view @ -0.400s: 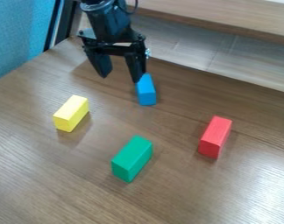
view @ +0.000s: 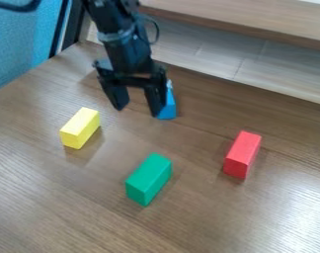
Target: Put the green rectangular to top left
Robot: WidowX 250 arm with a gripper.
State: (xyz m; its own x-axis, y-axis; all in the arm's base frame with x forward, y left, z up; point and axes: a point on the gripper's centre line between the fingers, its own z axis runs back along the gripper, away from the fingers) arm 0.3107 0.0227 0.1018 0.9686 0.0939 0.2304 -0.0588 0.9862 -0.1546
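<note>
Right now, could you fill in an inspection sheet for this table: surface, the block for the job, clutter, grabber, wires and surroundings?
Surface: wood-grained table, glare at lower right
Job's things: green block on the table, nearest the camera
Clutter: yellow block, red block, blue block partly hidden by the gripper
Gripper: gripper with fingers apart, nothing seen between them
Cables: thin dark cable looping beside the arm
Surroundings: blue panel at left, wooden ledge behind
</note>
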